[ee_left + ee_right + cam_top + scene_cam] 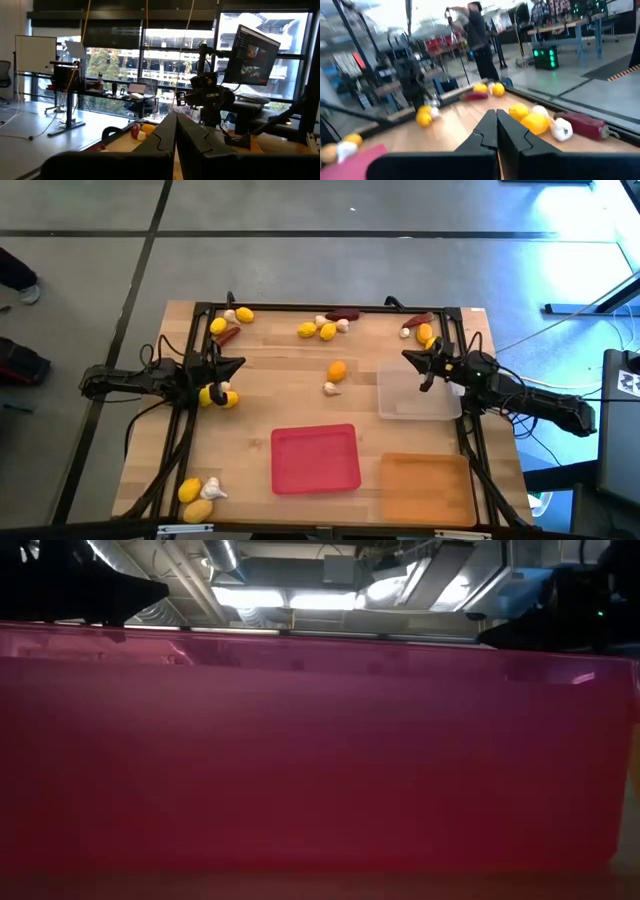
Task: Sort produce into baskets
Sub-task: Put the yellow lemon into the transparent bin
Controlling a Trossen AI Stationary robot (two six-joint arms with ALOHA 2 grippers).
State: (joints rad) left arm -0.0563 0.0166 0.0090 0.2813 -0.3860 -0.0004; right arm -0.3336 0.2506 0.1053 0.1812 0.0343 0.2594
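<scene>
The produce lies in small clusters on the wooden table: lemons (327, 331), garlic (341, 325) and dark red chilies (343, 314) along the far edge, a lemon (337, 370) and a garlic bulb (330, 388) in the middle, and more lemons at the left (212, 395) and near left (190, 490). The baskets are a red tray (315, 458), a clear tray (418, 393) and an orange tray (425, 485). My left gripper (240, 363) hovers shut at the left side. My right gripper (405, 356) hovers shut at the right, beside the clear tray's far edge. Neither holds anything.
The red tray's wall (320, 740) fills the low view. The black frame rails (330, 308) run along the table's far edge and sides. In the right wrist view lemons (536, 122), garlic (561, 129) and chilies lie ahead, and a person (477, 35) stands beyond the table.
</scene>
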